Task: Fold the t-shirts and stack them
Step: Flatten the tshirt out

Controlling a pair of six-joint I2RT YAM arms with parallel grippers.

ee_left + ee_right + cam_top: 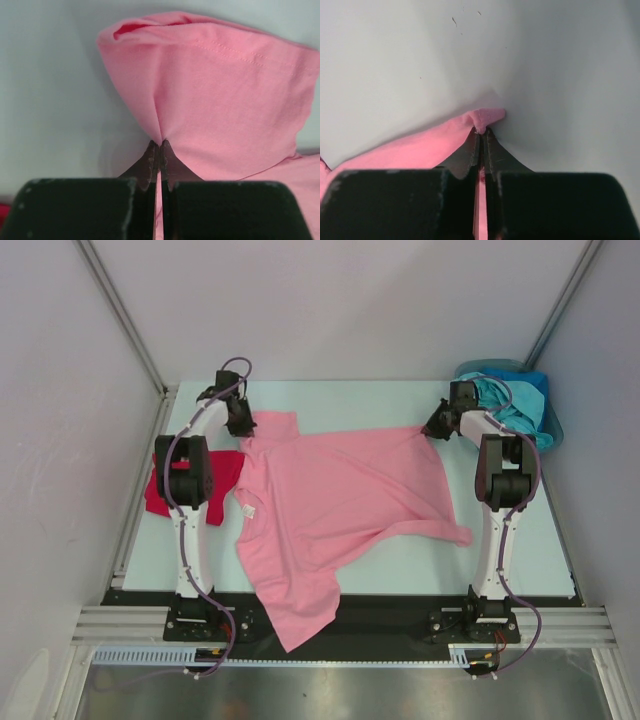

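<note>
A light pink t-shirt point(340, 500) lies spread across the table, its lower part hanging over the near edge. My left gripper point(244, 428) is shut on the shirt's far-left sleeve; in the left wrist view the pink cloth point(225, 95) bunches up from the pinch of the left gripper point(159, 145). My right gripper point(432, 430) is shut on the shirt's far-right corner, where a small pink tip point(487, 117) pokes past the closed right gripper point(482, 132). A bright red t-shirt point(226, 472) lies at the left under the left arm. Teal and blue t-shirts point(520, 400) are piled at the back right.
The pale table point(400, 405) is bounded by metal rails on the left and right and a black strip along the near edge point(390, 605). The teal and blue pile sits in a bluish container point(553, 430) at the back right corner.
</note>
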